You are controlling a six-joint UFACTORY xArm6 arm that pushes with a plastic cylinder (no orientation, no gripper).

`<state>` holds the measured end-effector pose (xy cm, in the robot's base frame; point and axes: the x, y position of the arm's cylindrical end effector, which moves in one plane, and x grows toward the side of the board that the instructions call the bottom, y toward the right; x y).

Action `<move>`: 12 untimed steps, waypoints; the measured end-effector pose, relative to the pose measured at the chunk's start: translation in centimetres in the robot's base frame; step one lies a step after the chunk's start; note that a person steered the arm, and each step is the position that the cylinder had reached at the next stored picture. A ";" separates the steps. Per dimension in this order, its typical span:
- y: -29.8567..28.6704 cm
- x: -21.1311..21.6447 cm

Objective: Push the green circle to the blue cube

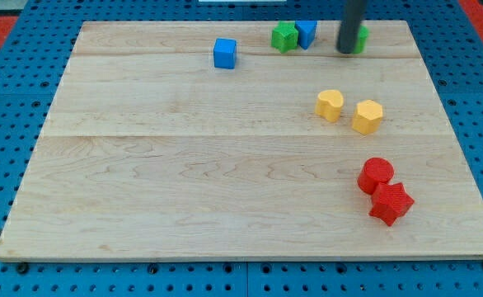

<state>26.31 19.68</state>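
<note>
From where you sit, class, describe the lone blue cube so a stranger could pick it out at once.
Start at the wooden board's top edge. Left of the green star and its adjoining blue block sits the blue cube. Unlike that other blue piece, it stands alone, touching nothing.

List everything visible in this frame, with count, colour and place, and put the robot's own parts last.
blue cube: 1, blue, upper middle, alone
green star-like block: 1, green, top edge, touching the next block
second blue block: 1, blue, top edge, right of the green one
green circle: 1, green, top right, mostly hidden behind the rod
yellow blocks: 2, yellow, right of centre, side by side
red blocks: 2, red, lower right, touching
wooden board: 1, light wood
my tip: 1, dark rod, against the green circle's left side
</note>
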 end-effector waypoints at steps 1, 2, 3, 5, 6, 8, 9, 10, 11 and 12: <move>3.9 0.0; 3.6 0.8; 5.3 2.1; 11.2 0.0; 10.9 -3.3; 2.2 -4.4; -1.7 -3.9; -1.4 -3.9; -1.4 -3.9; -1.4 -3.7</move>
<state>22.61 18.30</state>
